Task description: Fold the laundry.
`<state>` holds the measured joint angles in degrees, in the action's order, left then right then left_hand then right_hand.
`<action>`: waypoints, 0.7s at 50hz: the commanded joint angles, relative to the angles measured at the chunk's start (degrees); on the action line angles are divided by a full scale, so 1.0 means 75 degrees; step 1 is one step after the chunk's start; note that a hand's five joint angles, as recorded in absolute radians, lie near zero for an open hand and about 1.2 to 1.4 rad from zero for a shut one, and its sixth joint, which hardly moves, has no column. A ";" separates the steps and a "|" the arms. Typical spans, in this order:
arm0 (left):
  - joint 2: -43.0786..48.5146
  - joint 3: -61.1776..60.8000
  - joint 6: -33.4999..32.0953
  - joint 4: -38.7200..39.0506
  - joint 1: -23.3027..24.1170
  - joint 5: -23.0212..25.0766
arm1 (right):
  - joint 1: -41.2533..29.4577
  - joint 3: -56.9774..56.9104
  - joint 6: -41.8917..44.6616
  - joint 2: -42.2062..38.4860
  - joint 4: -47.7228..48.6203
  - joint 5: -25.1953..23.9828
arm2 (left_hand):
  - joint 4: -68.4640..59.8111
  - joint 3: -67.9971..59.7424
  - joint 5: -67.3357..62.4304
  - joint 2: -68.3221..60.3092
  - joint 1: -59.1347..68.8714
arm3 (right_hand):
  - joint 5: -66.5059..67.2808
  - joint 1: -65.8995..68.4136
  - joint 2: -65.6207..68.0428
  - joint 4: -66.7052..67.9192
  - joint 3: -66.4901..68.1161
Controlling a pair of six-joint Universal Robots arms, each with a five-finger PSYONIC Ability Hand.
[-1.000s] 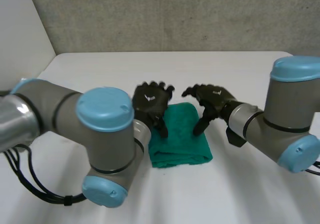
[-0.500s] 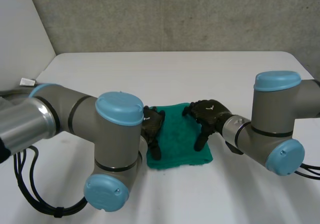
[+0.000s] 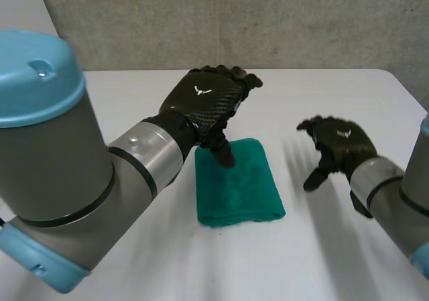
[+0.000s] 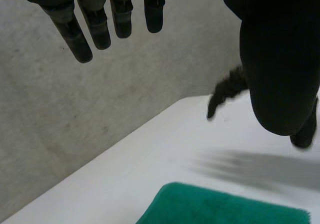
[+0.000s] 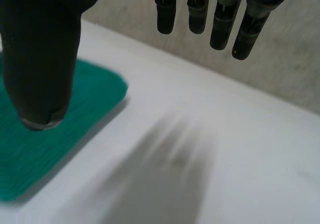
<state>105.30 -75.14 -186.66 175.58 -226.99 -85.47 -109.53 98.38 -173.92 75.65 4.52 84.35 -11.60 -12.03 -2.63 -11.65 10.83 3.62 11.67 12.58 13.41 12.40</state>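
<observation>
A green cloth (image 3: 238,184) lies folded into a thick rectangle in the middle of the white table (image 3: 322,247). My left hand (image 3: 208,106) hangs in the air over the cloth's far left corner, fingers relaxed and apart, holding nothing. My right hand (image 3: 338,143) hovers over bare table to the right of the cloth, open and empty. In the left wrist view the left hand (image 4: 97,27) has straight fingers, the cloth (image 4: 225,206) lies below it, and the right hand (image 4: 227,92) shows beyond it. In the right wrist view the right hand (image 5: 197,12) is spread, with the cloth (image 5: 50,134) beside its thumb.
A grey wall (image 3: 268,19) rises behind the table's far edge. My left arm (image 3: 80,180) bulks large over the table's near left, and my right forearm (image 3: 395,200) comes in from the near right.
Both hands have come off the cloth. The left hand rose and moved toward the far side; the right hand swung out to the right over bare table. The cloth stays folded in place.
</observation>
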 commanded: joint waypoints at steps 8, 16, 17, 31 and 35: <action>-0.0200 -0.0142 0.0114 -0.0020 0.0031 0.0205 | -0.0079 0.1144 -0.1418 -0.0477 0.0908 -0.0641 | 0.0117 0.0175 0.0255 0.0124 -0.0014 | -0.0483 -0.0223 -0.0344 -0.0454 -0.0320; -0.0177 -0.0142 0.0349 -0.0020 -0.0027 0.0205 | -0.0254 0.0840 -0.2040 -0.1214 0.1412 -0.1204 | 0.0094 0.0152 0.0233 0.0102 0.0008 | -0.0483 -0.0223 -0.0344 -0.0454 -0.0320; -0.0165 -0.0142 0.0361 -0.0020 -0.0039 0.0205 | -0.0313 0.0781 -0.2029 -0.1262 0.1436 -0.1227 | 0.0094 0.0152 0.0233 0.0102 0.0008 | -0.0483 -0.0223 -0.0344 -0.0454 -0.0320; -0.0130 -0.0247 0.0384 0.0015 -0.0074 0.0216 | -0.0712 0.0090 -0.2064 -0.2105 0.1634 -0.1157 | 0.0094 0.0152 0.0233 0.0102 0.0008 | 0.1004 0.1264 0.1143 0.1032 0.1167; -0.0130 -0.0259 0.0384 0.0027 -0.0109 0.0216 | -0.0759 -0.0062 -0.2064 -0.2292 0.1717 -0.1134 | 0.0094 0.0152 0.0233 0.0102 0.0008 | 0.2171 0.2431 0.2310 0.2199 0.2334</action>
<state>104.28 -76.84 -183.80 175.62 -227.52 -83.89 -114.81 99.23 -189.50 60.23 16.35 75.59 -11.60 -12.03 -2.62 -11.65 10.83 9.41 16.85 19.52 19.48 19.52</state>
